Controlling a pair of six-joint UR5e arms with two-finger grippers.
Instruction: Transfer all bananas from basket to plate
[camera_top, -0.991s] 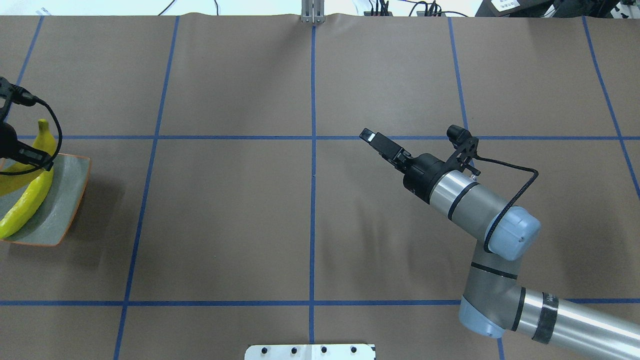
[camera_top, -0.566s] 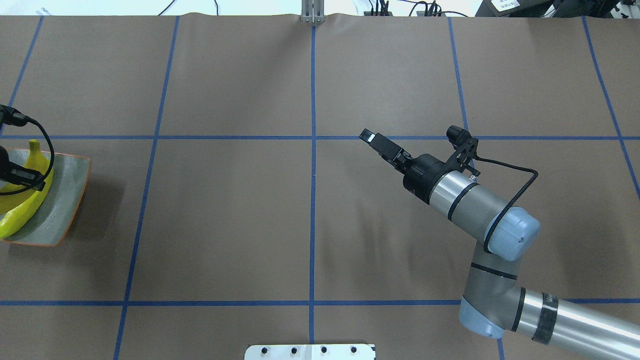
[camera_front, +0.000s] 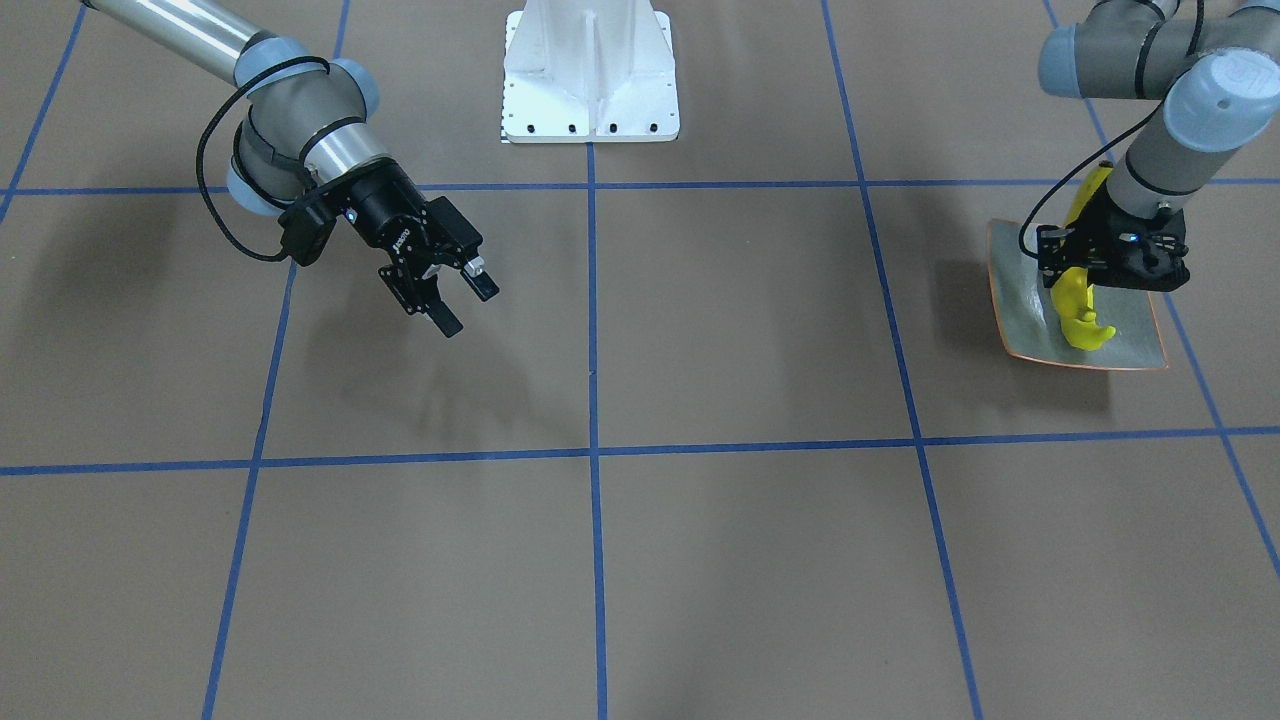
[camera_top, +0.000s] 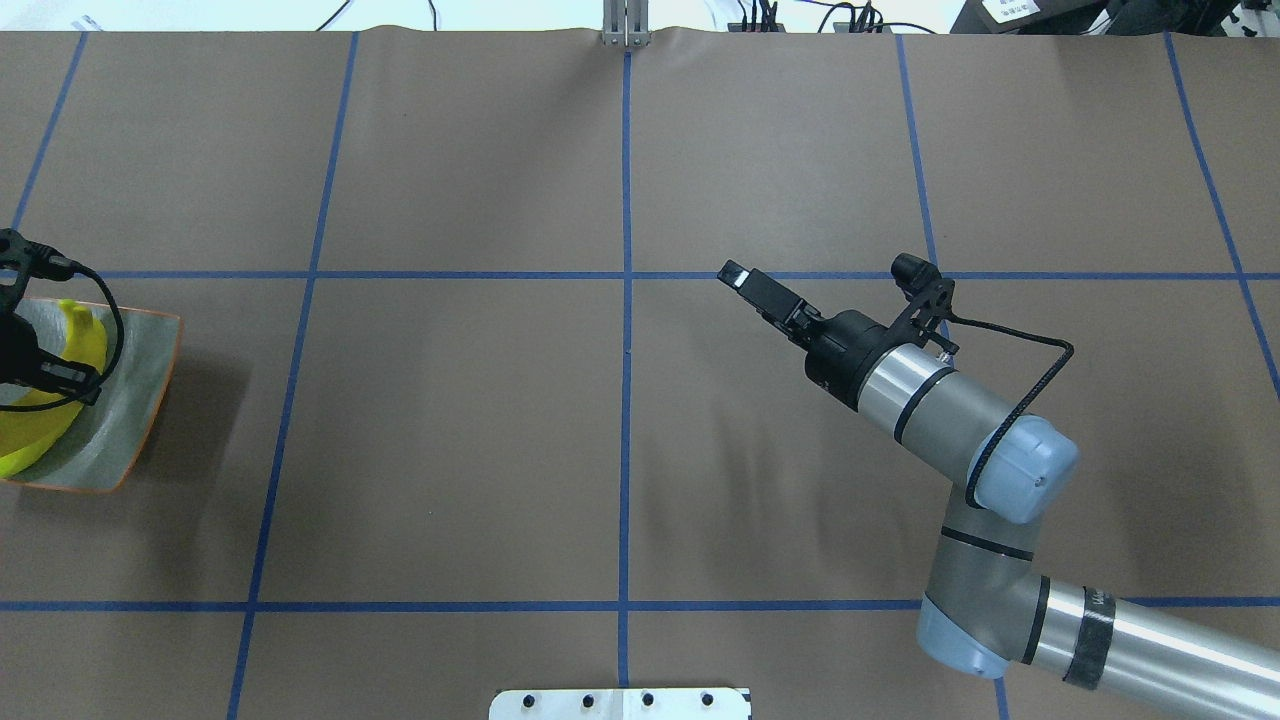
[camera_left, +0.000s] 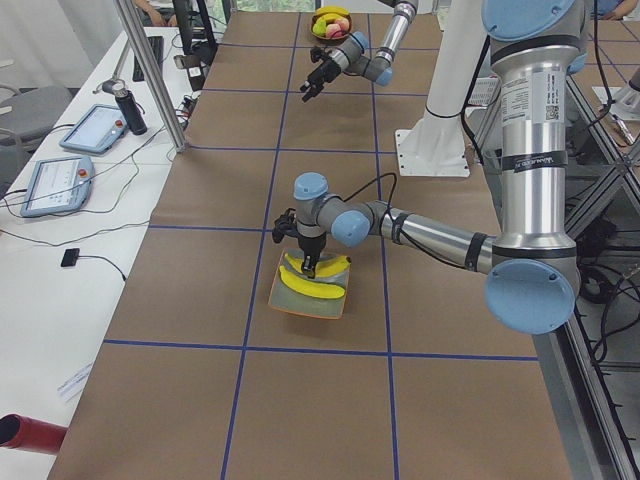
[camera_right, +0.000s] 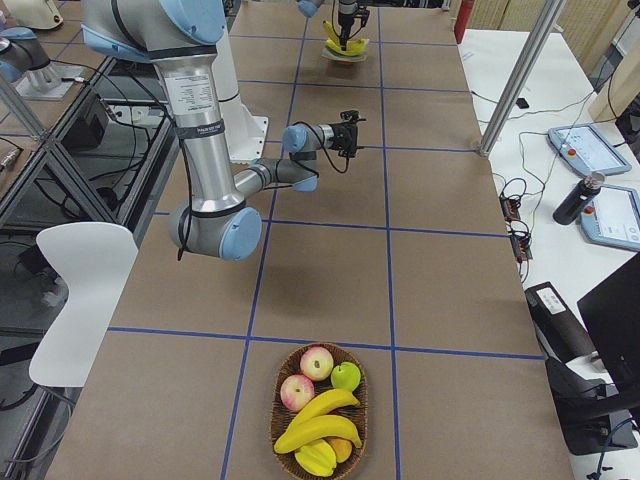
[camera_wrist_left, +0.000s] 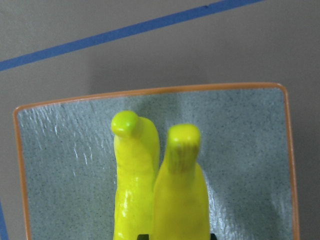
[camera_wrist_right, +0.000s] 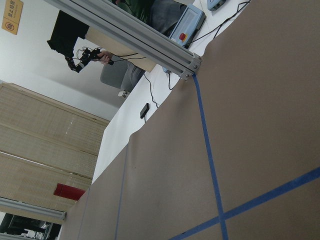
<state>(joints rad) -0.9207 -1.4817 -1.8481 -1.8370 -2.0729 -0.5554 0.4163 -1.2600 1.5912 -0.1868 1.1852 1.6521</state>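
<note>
Overhead and front cameras face each other over the table (camera_top: 450, 430), sharing the plate (camera_wrist_left: 245, 150), which the left wrist camera sees close-up.

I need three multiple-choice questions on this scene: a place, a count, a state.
1. Where does the woven brown fruit basket stand?
A. mid-table B. at the robot's right table end C. at the robot's left table end
2. How many glossy yellow bananas are on or just above the square grey-green plate with orange rim?
A. one B. two C. four
3. The right claw is
A. open, empty B. shut on a banana C. shut on an apple
Answers: B, it lies nearest the exterior right camera; B, the left wrist view shows two; A, its fingers stand apart, nothing between.
</note>
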